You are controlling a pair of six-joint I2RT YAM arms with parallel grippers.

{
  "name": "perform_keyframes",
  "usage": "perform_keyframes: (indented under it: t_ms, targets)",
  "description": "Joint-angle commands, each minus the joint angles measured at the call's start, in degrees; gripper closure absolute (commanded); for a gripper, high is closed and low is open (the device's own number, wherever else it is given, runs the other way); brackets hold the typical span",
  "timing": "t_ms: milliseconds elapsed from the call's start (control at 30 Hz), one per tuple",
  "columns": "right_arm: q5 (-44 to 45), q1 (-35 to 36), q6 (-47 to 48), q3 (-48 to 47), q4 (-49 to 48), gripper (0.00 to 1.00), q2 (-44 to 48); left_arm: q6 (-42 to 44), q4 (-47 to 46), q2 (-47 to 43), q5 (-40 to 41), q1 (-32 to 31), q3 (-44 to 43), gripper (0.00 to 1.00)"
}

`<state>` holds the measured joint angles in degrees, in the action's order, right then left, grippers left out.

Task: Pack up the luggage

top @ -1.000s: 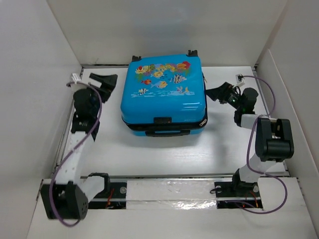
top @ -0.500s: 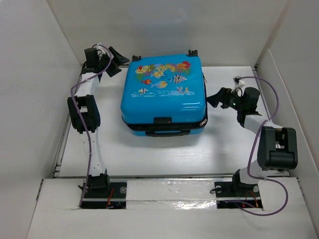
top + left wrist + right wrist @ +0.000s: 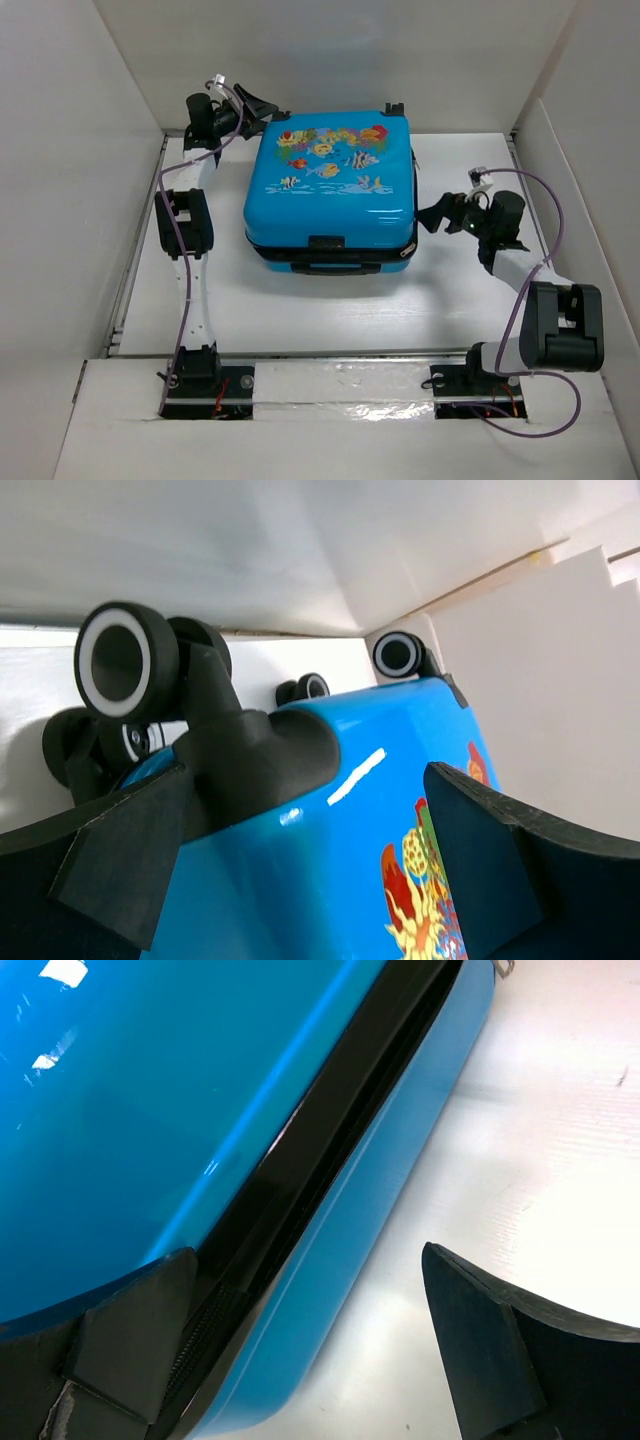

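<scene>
No legible text, label or number anywhere, luggage included.

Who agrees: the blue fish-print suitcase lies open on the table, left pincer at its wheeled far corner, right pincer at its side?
One slip: the suitcase lies closed, not open; the top external view shows its halves together. The left pincer is at its wheeled far corner, the right pincer at its side.

**user1:** the luggage shell is hard plastic, super glossy, highlights all over. The zip band looks like matt black fabric.

**user2:** yep. The wheels are smooth black plastic with white rings. The table is matt white, and the tape strip is silvery and crinkled.
</scene>
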<state>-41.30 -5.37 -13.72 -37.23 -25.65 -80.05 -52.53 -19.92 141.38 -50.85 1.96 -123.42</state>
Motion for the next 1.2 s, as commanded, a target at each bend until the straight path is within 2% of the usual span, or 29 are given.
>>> perform_keyframes:
  t_ms: [0,333,433,467,600,767,933,1167]
  targets:
    - [0.6,-1.0,2.7,1.2,0.7,0.00,3.1,-6.4,-8.2,3.5,-4.3,-3.5,-5.2,0.01]
    - [0.5,-1.5,3.4,2.6,4.4,0.00,9.6,-6.1,-7.3,9.6,-1.6,-6.0,-8.8,0.01]
    - [1.0,-1.5,4.5,2.7,6.1,0.00,10.5,-7.6,-10.0,11.1,-1.1,-6.7,-8.9,0.01]
    - [1.1,-1.5,4.7,2.8,7.1,0.00,10.7,-8.7,-13.6,11.4,-1.0,-6.7,-8.6,0.01]
    - [1.4,-1.5,5.3,3.7,7.6,0.00,11.6,-16.9,-21.8,12.2,-1.4,-7.2,-9.8,0.03]
    - [1.0,-1.0,4.9,4.2,6.8,0.00,11.7,-20.9,-29.8,6.5,-2.2,-7.2,-7.3,0.19]
    - [1.7,-1.0,3.6,5.5,5.9,0.00,14.0,-21.5,-30.7,-4.3,-1.9,-7.2,-2.6,0.22]
    - [6.4,-2.1,3.1,8.1,6.7,0.00,16.6,-24.8,-31.1,-10.9,-1.4,-7.8,-1.3,0.24]
